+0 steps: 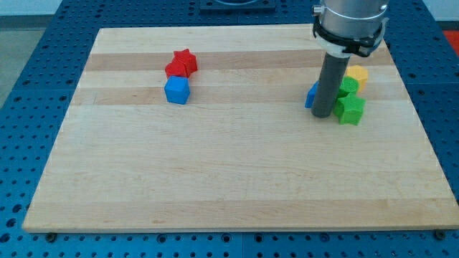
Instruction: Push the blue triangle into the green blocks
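Note:
The blue triangle (312, 95) is mostly hidden behind the rod at the view's right; only its left edge shows. My tip (323, 115) rests on the board just in front of it, at the left of the green blocks. One green block (351, 110) lies right of the tip and a second green block (348, 87) sits just above it. The rod appears to touch or nearly touch the green blocks.
A yellow block (356, 75) sits just above the green blocks. At the view's upper left a red star (185, 59) and a red block (175, 69) lie together, with a blue cube (176, 90) just below. The wooden board (229, 179) sits on a blue perforated table.

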